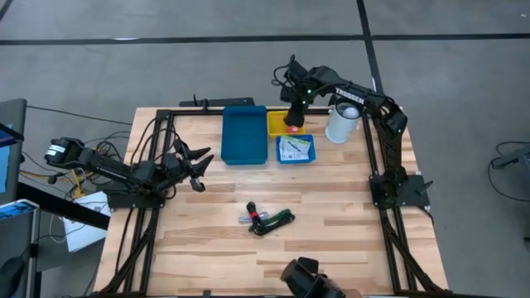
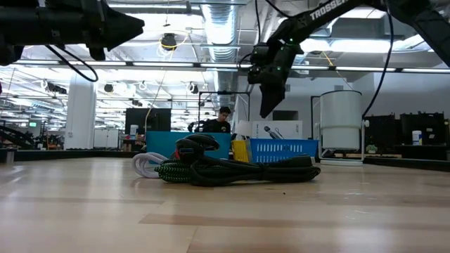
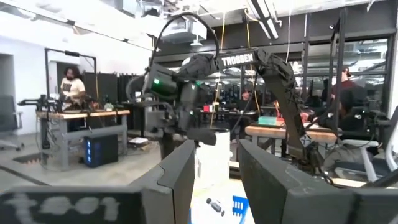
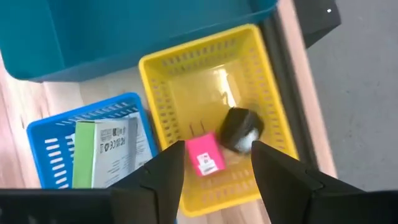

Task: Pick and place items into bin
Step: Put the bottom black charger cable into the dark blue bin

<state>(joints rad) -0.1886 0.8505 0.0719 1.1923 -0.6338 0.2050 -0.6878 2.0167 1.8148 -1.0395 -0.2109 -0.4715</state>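
Yellow plastic mesh makes up one of three bins [image 4: 186, 59] grouped at the upper middle of the high view: a large teal tray [image 1: 244, 134], the small yellow basket [image 1: 276, 124] and a small blue basket [image 1: 296, 150] just below it. Two arms work the table. The right gripper [image 4: 211, 163] hangs directly over the yellow basket, its fingers [image 4: 163, 174] apart with nothing between them. Below it in that basket lie two things: a pink boxy piece [image 4: 205, 155] with a white label and a dark rounded piece [image 4: 241, 129] touching it. The blue basket [image 4: 56, 134] holds a white-and-green printed box [image 4: 102, 152]; whether a second item lies under it cannot be told. The teal tray [image 4: 124, 31] is empty.

One bundle of coiled cables [image 1: 267, 220] sits at the lower centre of the high view, well apart from the bins; green, black, and white strands [image 2: 211, 169] show in the low view, but the count of cables cannot be made out. One white jug [image 1: 341, 122] stands right of the baskets.

The left gripper [image 1: 195, 165] waits at centre left, above the table, fingers [image 3: 180, 180] spread and empty.
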